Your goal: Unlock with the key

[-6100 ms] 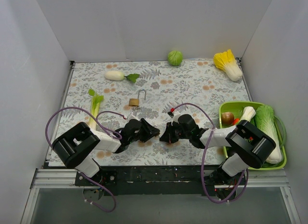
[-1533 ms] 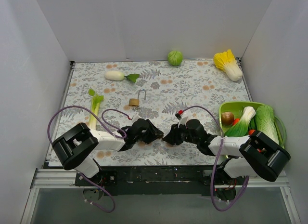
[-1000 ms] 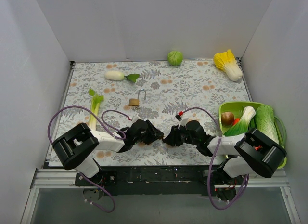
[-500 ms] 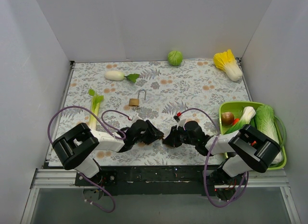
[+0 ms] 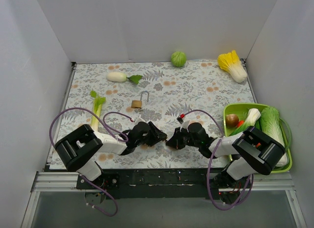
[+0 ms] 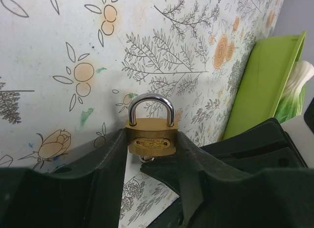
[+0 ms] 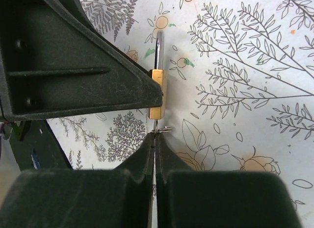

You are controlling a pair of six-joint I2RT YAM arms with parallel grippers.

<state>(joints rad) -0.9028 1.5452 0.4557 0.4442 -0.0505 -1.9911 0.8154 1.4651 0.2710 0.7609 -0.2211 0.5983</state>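
Padlock (image 6: pixel 151 135) between left fingers (image 6: pixel 105 169); second padlock (image 5: pixel 140 102), green tray (image 5: pixel 240 106) well apart.

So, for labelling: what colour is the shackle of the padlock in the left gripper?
Shiny silver shackle on the brass padlock; clearest in left wrist view.

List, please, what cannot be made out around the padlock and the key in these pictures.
- Top external view: the held padlock and key are hidden beneath the left tool and right tool, which meet there.
- Left wrist view: the keyhole and most of the key, covered by the right tool's fingers.
- Right wrist view: the key's head, pinched inside the shut fingers; the padlock shows edge-on only.
- No view shows whether the key has turned.
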